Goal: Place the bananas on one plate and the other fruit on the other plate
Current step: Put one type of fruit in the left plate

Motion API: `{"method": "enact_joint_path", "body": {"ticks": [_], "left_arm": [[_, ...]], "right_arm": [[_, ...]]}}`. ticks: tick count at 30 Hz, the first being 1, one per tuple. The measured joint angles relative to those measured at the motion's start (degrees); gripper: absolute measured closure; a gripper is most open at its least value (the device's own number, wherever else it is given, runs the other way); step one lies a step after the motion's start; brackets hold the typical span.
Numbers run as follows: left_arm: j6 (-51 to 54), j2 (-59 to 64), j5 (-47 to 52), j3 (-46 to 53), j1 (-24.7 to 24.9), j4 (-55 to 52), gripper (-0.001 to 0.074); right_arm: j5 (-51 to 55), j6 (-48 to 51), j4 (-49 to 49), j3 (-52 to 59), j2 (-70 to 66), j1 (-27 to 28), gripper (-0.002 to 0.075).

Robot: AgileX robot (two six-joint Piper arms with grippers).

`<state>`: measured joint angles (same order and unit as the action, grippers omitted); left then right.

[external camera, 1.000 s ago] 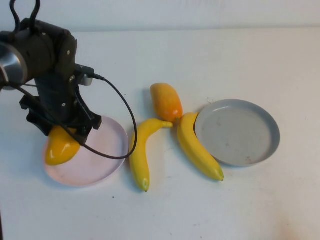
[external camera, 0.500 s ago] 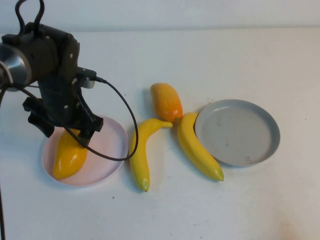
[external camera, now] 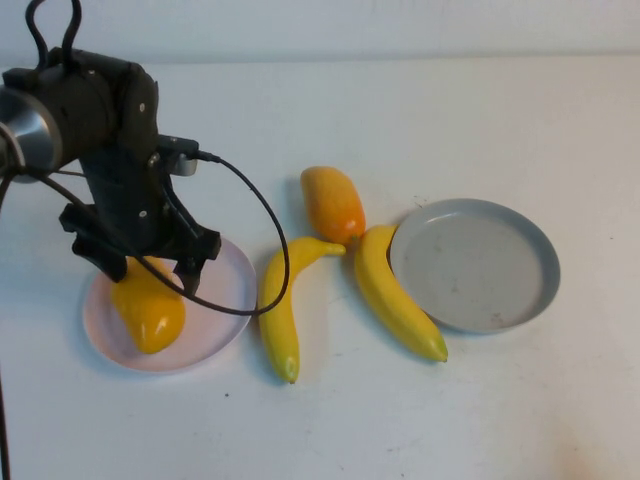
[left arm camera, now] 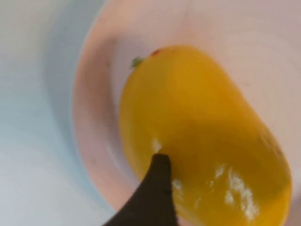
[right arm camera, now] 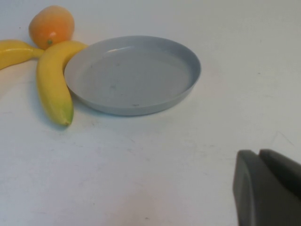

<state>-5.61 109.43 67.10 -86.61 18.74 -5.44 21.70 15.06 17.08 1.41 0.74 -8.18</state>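
My left gripper (external camera: 140,262) hangs open just above the pale pink plate (external camera: 215,300). One orange-yellow mango-like fruit (external camera: 148,310) lies on that plate under it. In the left wrist view one dark fingertip (left arm camera: 157,188) shows in front of the fruit (left arm camera: 202,127). The second mango-like fruit (external camera: 333,203) lies on the table in the middle. Two bananas (external camera: 283,305) (external camera: 395,290) lie below it, the right one against the empty grey-blue plate (external camera: 475,262). My right gripper (right arm camera: 263,188) is shut and low over bare table near that plate (right arm camera: 131,75); it is out of the high view.
The left arm's black cable (external camera: 262,225) loops over the table between the pink plate and the left banana. White table (external camera: 450,120) lies open behind and in front of the fruit.
The fruit went from hanging over the pink plate's left edge to lying inside the plate, turned toward the lower right. My left gripper turned and shifted slightly right above it.
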Motion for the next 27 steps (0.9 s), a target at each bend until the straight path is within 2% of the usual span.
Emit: {"method": "enact_joint_path", "body": {"ticks": [4, 8, 18, 23, 27], "left_arm": [[1.1, 0.0, -0.5, 0.0, 0.4, 3.0, 0.0066], [1.6, 0.0, -1.7, -0.4, 2.9, 3.4, 0.0066], [0.2, 0.0, -5.7, -10.0, 9.7, 4.1, 0.0066], [-2.4, 0.1, -10.5, -12.0, 10.6, 4.8, 0.0066], [-5.2, 1.7, -12.7, -12.1, 10.6, 5.4, 0.0066]], "right_arm": [[0.0, 0.0, 0.0, 0.0, 0.0, 0.0, 0.0743], [0.0, 0.0, 0.0, 0.0, 0.0, 0.0, 0.0743], [0.0, 0.0, 0.0, 0.0, 0.0, 0.0, 0.0743], [0.1, 0.2, 0.0, 0.0, 0.0, 0.0, 0.0743], [2.8, 9.6, -7.0, 0.0, 0.1, 0.0, 0.0743]]}}
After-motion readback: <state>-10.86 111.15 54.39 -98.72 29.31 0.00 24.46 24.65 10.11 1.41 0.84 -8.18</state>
